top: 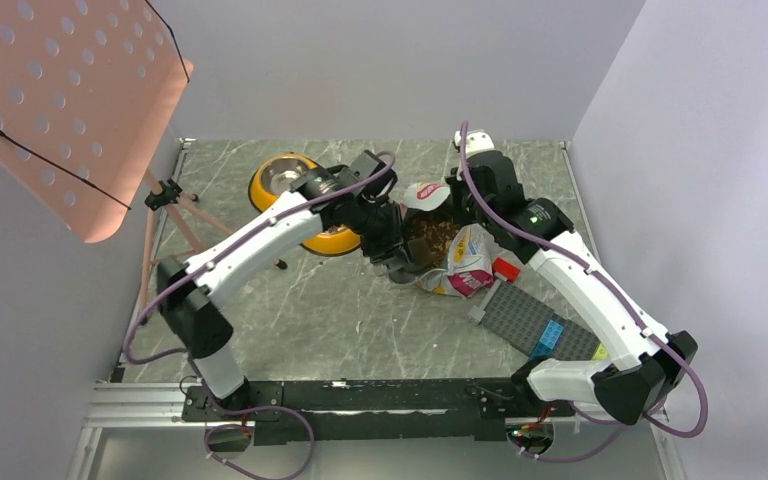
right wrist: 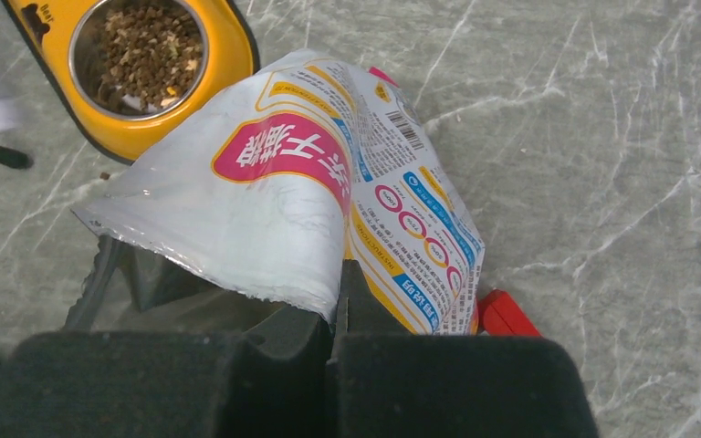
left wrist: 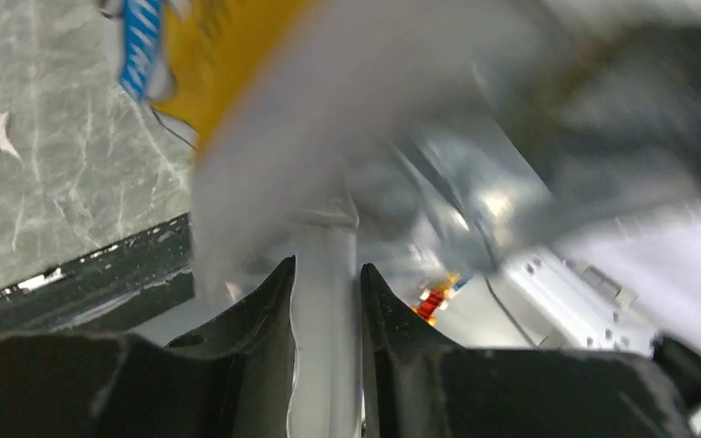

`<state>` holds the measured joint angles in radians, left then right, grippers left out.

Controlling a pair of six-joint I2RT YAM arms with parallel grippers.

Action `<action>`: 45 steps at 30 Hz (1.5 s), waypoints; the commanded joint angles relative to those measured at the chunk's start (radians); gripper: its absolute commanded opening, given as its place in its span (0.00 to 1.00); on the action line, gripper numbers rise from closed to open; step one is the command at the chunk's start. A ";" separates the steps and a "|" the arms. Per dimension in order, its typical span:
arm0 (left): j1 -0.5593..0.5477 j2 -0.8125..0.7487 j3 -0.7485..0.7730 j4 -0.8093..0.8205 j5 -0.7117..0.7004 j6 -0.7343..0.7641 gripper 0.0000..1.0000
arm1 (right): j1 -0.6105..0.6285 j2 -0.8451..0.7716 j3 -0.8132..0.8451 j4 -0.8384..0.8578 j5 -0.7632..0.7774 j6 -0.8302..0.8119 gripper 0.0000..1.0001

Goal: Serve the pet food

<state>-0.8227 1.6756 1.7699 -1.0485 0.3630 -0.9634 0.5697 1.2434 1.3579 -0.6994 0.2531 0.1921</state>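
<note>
Pinching the limp, likely slippery bag by its open rim mid-surface, we have left fingers narrowly closed on a scoop's handle, right fingers fully shut opposite; loose kibble sags inside.

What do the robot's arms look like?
The left arm and right arm are white tubes with chunky black joints. Purple cables loop along them. A small green light glows on the right one. The left end effector and right end effector each have two black fingers.
</note>
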 commanded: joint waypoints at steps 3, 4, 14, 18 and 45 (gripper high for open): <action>0.029 0.045 -0.089 -0.072 -0.012 -0.351 0.00 | 0.073 -0.106 0.025 0.110 0.062 -0.008 0.00; 0.035 0.030 -0.133 -0.056 -0.012 -0.418 0.00 | 0.084 -0.106 0.023 0.113 0.069 -0.008 0.00; 0.048 0.241 -0.070 0.138 -0.042 -0.407 0.00 | 0.101 -0.103 0.000 0.134 0.013 0.046 0.00; 0.054 0.287 -0.110 0.258 -0.036 -0.255 0.00 | 0.101 -0.106 0.001 0.135 0.011 0.035 0.00; 0.189 -0.248 -1.042 1.617 0.359 -0.348 0.00 | 0.096 -0.118 0.001 0.110 0.193 -0.028 0.00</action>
<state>-0.6399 1.5047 0.7677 0.5114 0.7113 -1.3220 0.6746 1.1931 1.2739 -0.6636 0.3515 0.1791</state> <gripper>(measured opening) 0.297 0.007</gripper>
